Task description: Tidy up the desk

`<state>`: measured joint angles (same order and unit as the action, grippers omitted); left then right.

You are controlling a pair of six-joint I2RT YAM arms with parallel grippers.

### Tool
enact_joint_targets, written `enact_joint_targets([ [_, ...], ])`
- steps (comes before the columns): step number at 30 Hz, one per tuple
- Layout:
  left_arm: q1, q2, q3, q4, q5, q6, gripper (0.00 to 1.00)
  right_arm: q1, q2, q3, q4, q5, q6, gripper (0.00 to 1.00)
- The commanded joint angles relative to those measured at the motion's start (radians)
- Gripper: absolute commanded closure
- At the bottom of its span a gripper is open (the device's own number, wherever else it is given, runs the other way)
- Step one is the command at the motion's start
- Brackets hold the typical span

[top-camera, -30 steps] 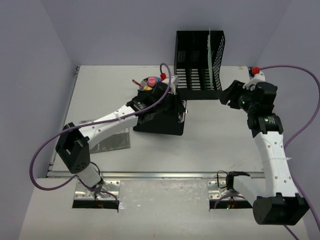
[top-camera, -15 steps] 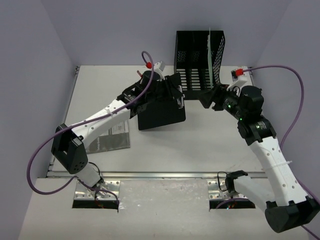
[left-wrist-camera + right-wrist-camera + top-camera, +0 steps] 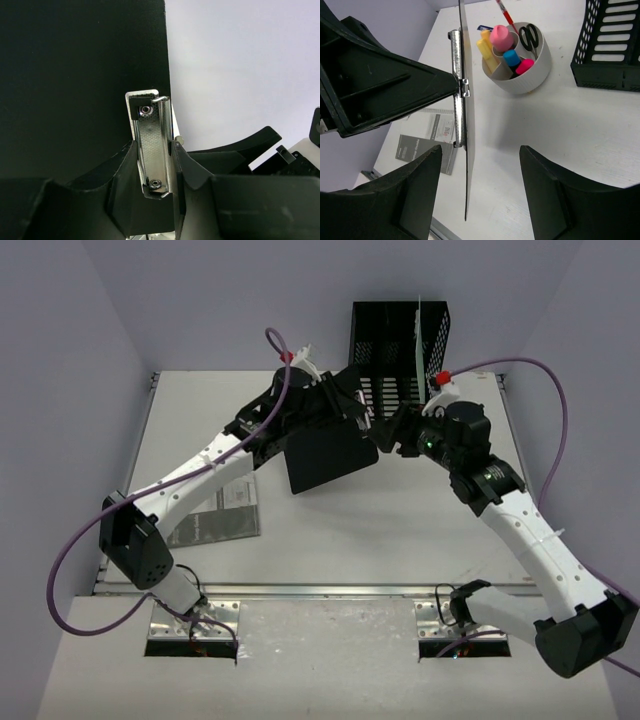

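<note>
At the left, a grey booklet (image 3: 225, 515) lay flat on the desk (image 3: 420, 530). The left gripper (image 3: 340, 418) was clamped on the metal clip (image 3: 152, 145) of a black clipboard (image 3: 325, 455). It held the board tilted in the air above the desk's far middle, in front of the black mesh file rack (image 3: 400, 360). Just right of it, the right gripper (image 3: 385, 435) stood with its jaws spread, the board's edge between them, untouched. Only the right wrist view showed the white cup (image 3: 532, 80) of pens and scissors, which the left arm hid from overhead. A second earlier the clipboard sat lower and nearer, and the right gripper was well off to the right.
</note>
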<state>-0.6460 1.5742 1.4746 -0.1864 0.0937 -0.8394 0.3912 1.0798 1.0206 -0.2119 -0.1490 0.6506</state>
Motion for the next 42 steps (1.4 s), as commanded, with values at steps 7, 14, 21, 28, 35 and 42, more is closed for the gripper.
enact_joint_targets([
  [7,0.013,-0.06,0.047,0.065,0.024,-0.043,1.0,0.046,0.057,0.07,0.127,0.037,-0.025,0.4],
  [14,0.019,-0.069,0.047,0.07,0.035,-0.053,1.0,0.061,0.094,0.067,0.161,0.017,-0.054,0.67],
  [21,0.017,-0.094,0.03,0.064,0.035,-0.04,0.86,0.064,0.074,0.075,0.146,-0.009,-0.091,0.99],
  [28,0.035,-0.206,-0.036,0.09,-0.018,0.088,0.0,0.064,-0.006,0.116,0.011,-0.066,-0.131,0.99],
  [35,0.052,-0.31,-0.054,0.104,-0.165,0.295,0.0,0.064,-0.103,0.19,-0.205,-0.11,-0.199,0.99],
  [42,0.057,-0.42,-0.128,0.116,-0.259,0.587,0.0,0.064,-0.09,0.415,-0.463,-0.038,-0.291,0.99],
])
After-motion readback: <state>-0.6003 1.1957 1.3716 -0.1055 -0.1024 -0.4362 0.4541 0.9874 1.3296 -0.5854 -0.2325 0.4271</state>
